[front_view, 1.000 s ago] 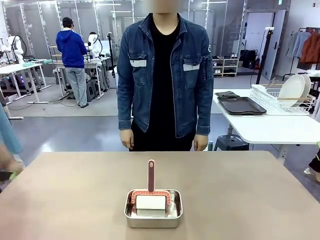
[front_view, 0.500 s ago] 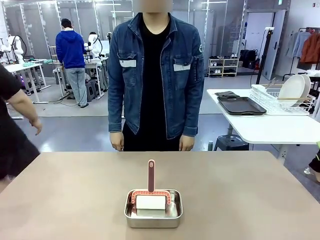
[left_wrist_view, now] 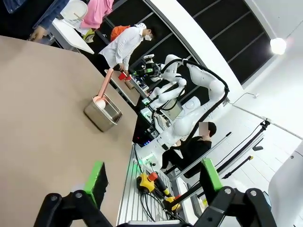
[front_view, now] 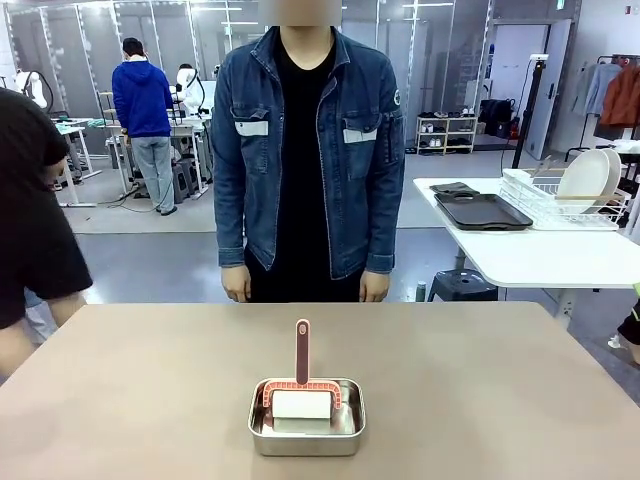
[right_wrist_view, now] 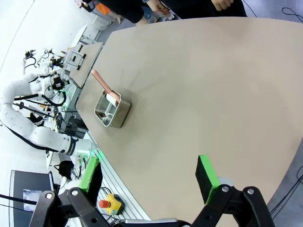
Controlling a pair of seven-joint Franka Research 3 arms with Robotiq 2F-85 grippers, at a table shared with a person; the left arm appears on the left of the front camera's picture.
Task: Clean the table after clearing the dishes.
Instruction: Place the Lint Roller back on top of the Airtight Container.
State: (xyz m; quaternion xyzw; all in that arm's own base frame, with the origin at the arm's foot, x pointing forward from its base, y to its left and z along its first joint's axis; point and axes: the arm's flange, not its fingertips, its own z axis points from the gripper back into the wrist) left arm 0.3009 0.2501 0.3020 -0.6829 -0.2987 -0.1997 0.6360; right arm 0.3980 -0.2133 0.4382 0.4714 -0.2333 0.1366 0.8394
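The tan surface (front_view: 480, 390) fills the lower half of the frame, with a small steel pan (front_view: 306, 420) at bottom center holding a pink-handled cleaning tool (front_view: 302, 352). The white plates (front_view: 587, 178) sit in a rack at the far right. The left gripper (left_wrist_view: 151, 182) and right gripper (right_wrist_view: 149, 176) are both wide open, holding nothing.

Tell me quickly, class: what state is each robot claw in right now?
Left claw: open, holding nothing.
Right claw: open, holding nothing.
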